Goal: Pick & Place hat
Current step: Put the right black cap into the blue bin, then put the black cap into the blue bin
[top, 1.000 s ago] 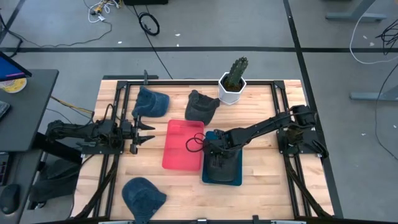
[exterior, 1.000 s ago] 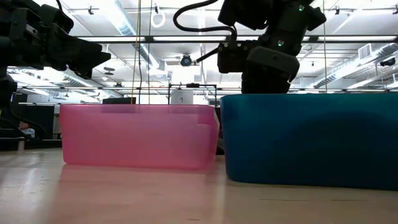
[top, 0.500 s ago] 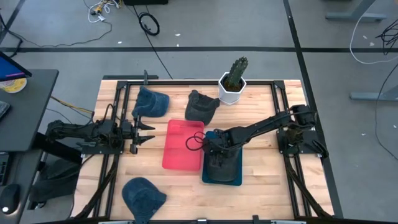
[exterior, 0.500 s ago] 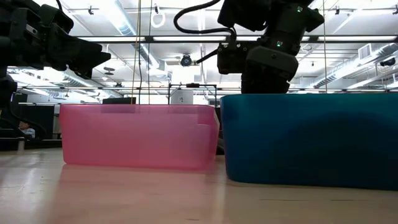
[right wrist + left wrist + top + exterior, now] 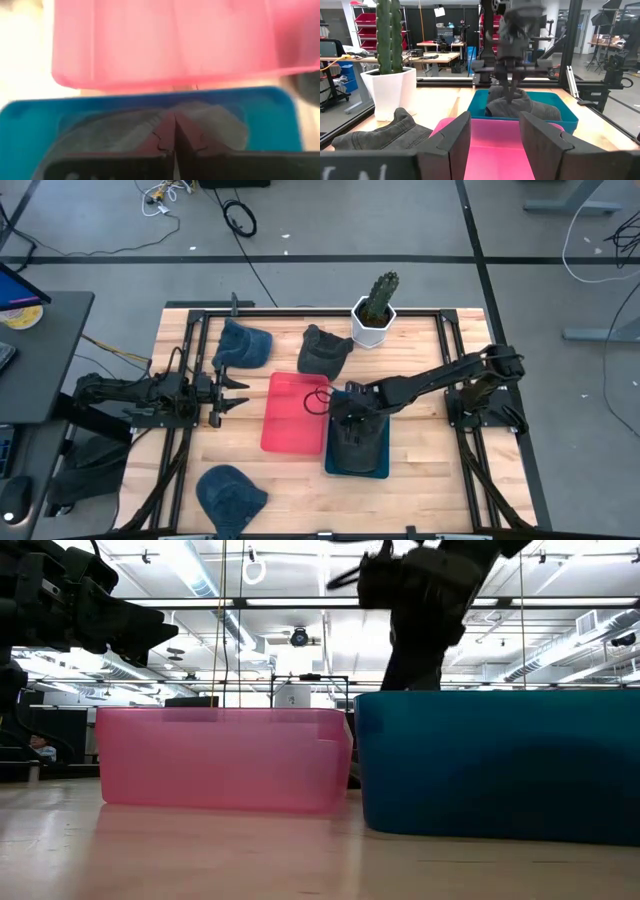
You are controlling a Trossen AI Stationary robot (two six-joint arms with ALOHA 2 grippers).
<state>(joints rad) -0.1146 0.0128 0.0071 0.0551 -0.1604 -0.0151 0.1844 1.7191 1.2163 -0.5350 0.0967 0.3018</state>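
A dark grey hat [image 5: 358,442] lies in the blue bin [image 5: 329,466], next to the pink bin [image 5: 293,413]. My right gripper [image 5: 174,125] hangs over the blue bin, pointing down, its fingers shut; in the left wrist view my right gripper [image 5: 512,94] ends at the top of the hat [image 5: 525,107]. My left gripper [image 5: 232,393] waits open, left of the pink bin, facing it. Three more hats lie on the table: blue [image 5: 243,343], dark grey [image 5: 323,351] and blue [image 5: 230,492]. My right gripper rises from the hat's top [image 5: 516,101] with shut fingers. Whether the fingertips touch the cloth or stand just clear of it, I cannot tell. The hat rests in the blue bin.
A cactus in a white pot [image 5: 375,311] stands at the table's far edge, beyond the bins. The black frame rails [image 5: 445,345] run along the table's left and right sides. Bare wood shows near the front edge, between the near blue hat and the blue bin.
My right gripper has risen straight up over the blue bin, its arm lifting with it; in the low view its body has climbed toward the picture's top. The grey hat has stayed in the bin.
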